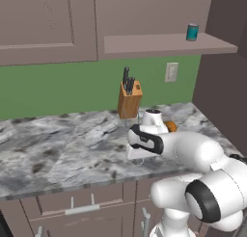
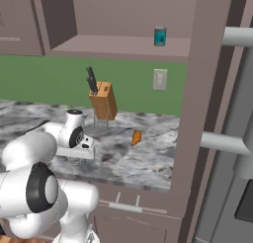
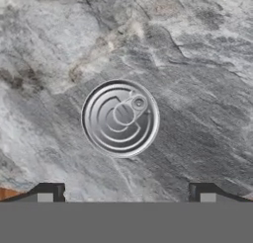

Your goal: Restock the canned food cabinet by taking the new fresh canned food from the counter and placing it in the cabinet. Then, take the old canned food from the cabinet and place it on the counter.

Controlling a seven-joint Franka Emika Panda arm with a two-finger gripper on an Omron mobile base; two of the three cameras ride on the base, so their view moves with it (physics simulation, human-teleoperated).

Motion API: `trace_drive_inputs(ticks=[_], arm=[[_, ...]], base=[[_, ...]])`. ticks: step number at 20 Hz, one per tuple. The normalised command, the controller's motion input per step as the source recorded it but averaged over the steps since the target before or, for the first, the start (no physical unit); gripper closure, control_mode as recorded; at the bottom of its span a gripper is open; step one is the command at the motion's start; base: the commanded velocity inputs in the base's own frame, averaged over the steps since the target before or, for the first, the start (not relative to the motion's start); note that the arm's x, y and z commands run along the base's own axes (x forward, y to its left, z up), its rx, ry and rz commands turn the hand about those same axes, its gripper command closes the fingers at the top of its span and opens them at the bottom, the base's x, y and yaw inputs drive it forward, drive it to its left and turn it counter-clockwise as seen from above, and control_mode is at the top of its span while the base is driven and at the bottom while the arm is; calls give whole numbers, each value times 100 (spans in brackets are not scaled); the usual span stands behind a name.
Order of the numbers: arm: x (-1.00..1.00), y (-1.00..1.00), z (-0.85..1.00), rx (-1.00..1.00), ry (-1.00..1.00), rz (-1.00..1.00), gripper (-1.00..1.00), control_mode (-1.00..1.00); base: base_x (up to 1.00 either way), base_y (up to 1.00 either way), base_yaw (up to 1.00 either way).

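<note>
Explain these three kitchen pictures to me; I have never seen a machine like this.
The white jointed thing is a robot arm on a base that can drive. Two pictures come from cameras on that base, behind the arm to its left and right. The third looks down from the arm's hand, with its pincer open and holding nothing. Below it a flat silvery tin lies on the marbled counter. A knife block and a small orange thing also sit there. A teal can stands on the shelf above.

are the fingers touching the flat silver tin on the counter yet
Apart. In the hand view the flat tin lies on the marbled counter with bare stone between it and both fingers, which stand wide open to either side.
</note>
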Motion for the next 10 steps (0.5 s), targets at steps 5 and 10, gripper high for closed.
trace_drive_inputs(ticks=[5,10], arm=[[17,11,-14,-6,-2,-1,-100,-100],[4,6,-24,-4,0,0,-100,-100]], base=[[0,0,0],[0,0,0]])
